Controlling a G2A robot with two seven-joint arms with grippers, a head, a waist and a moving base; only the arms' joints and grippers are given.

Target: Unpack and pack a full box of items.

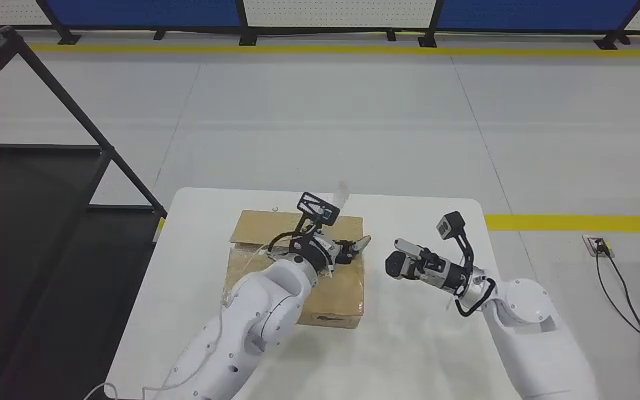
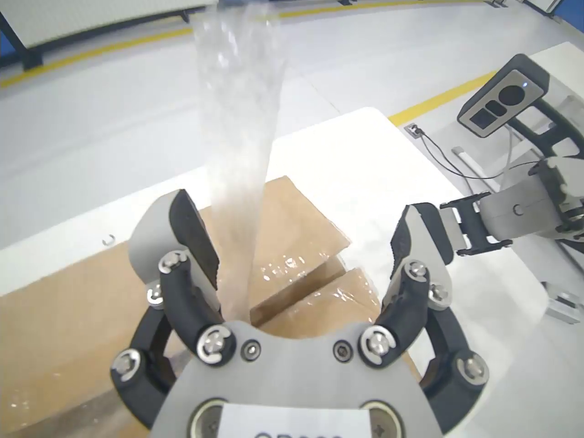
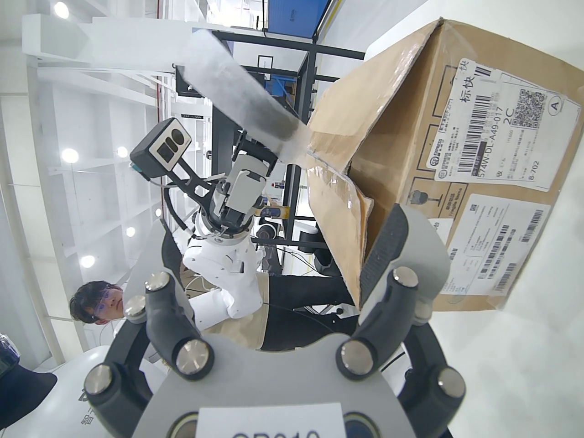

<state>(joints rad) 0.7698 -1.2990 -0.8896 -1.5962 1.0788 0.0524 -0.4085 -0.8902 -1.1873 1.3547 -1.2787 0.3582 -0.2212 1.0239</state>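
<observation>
Top view: the left hand [image 1: 352,250] is held spread wide over the brown cardboard box [image 1: 345,292], the right hand [image 1: 392,262] likewise spread at its 3 o'clock.

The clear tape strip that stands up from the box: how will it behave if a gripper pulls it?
Probably floppy and very light: the tape is thin and see-through where it rises from the box. Likely sticky too, so it may cling to the left gripper beside it.
</observation>
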